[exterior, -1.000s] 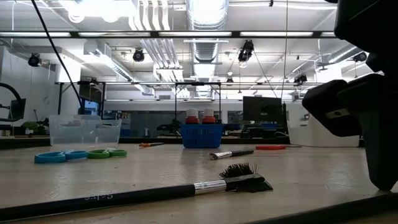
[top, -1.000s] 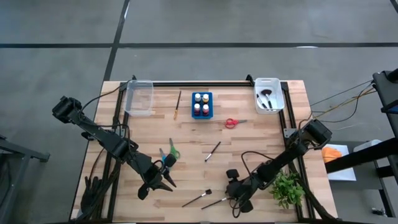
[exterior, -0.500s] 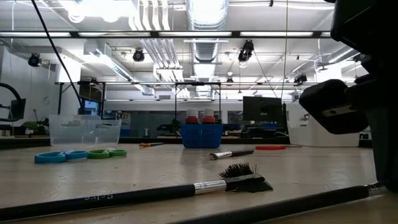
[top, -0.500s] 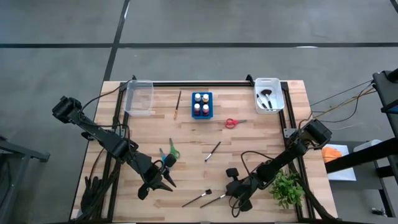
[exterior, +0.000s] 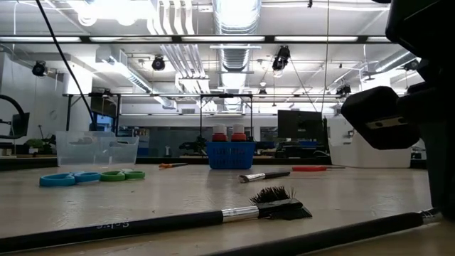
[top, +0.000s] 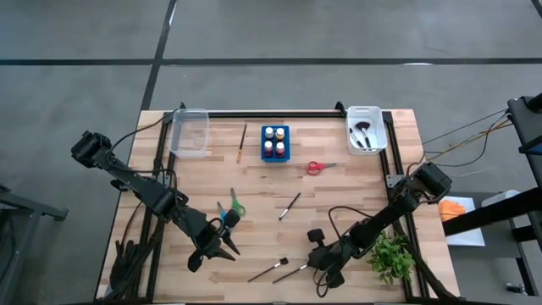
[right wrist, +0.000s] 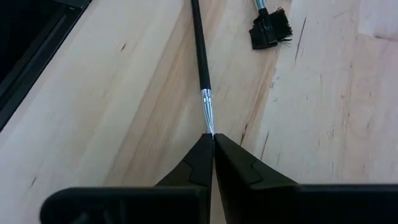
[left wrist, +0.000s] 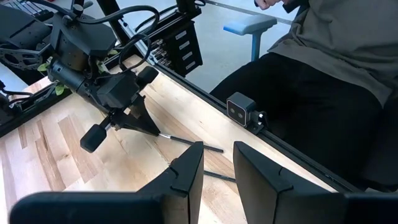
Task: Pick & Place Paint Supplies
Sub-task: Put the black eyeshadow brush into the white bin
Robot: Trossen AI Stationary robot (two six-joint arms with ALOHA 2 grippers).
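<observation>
My right gripper [right wrist: 211, 138] has pinched shut since a second ago on the thin brush [right wrist: 200, 56] at its metal tip — light, stiff, slippery there — so I'd rather hold the handle; left gripper [left wrist: 214, 163] waits narrow

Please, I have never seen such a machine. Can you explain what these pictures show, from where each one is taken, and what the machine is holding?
It is a robot with two dark arms at a wooden table. One picture looks straight down from above, one looks level across the table top, and each arm carries a wrist camera looking past its own fingers.

The right gripper, at the near edge of the table, is shut on the tip of a thin dark brush. The left gripper waits nearby with nothing between its parted fingers.

On the table lie more brushes, red scissors, green and blue scissors, a blue holder with small bottles, a clear bin, a white bin and a green plant. A person sits beyond the table.
</observation>
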